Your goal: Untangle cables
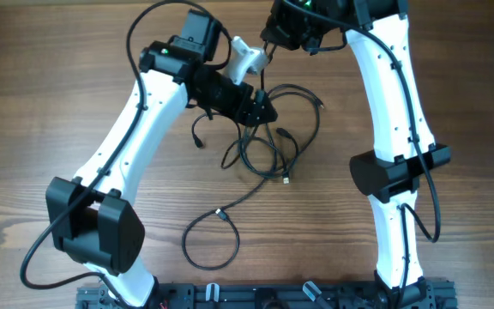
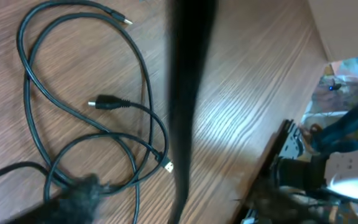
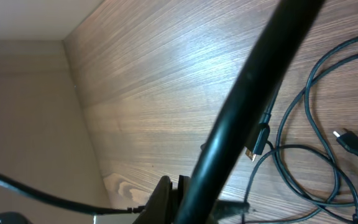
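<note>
Several thin black cables [image 1: 274, 142] lie tangled on the wooden table, with plugs sticking out. One more cable [image 1: 206, 247] curls in a loop nearer the front. My left gripper [image 1: 267, 110] sits at the tangle's upper left and is wide open around a cable. In the left wrist view this cable [image 2: 188, 93] runs blurred up the middle, over loops and a plug [image 2: 107, 102]. My right gripper [image 1: 268, 47] is above the tangle at the far side. In the right wrist view its jaws [image 3: 185, 199] are shut on a black cable [image 3: 260, 81] running diagonally up.
The table's front edge carries a black rail [image 1: 273, 296] with both arm bases. A beige wall [image 3: 23, 124] borders the table's far edge in the right wrist view. Bare wood [image 1: 50, 103] lies left of the tangle.
</note>
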`<state>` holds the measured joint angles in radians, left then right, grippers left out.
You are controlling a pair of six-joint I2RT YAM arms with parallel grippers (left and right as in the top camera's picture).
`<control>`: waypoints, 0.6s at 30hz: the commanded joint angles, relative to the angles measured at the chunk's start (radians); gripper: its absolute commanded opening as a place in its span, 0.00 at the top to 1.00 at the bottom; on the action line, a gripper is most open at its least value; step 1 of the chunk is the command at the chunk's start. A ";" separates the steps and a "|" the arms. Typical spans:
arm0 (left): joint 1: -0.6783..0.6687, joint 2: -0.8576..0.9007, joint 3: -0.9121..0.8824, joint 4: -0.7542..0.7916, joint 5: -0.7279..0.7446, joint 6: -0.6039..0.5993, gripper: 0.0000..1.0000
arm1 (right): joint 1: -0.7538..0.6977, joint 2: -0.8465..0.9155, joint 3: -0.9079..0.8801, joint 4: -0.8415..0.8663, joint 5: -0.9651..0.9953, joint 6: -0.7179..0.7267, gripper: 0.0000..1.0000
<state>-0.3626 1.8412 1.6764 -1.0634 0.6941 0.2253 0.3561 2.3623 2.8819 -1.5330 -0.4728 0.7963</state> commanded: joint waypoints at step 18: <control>0.031 0.005 0.003 0.032 -0.003 -0.031 0.91 | -0.062 0.015 0.003 0.056 -0.224 0.146 0.96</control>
<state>-0.3325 1.8412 1.6764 -1.0348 0.6701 0.1955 0.2871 2.3638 2.8819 -1.4757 -0.6590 0.9283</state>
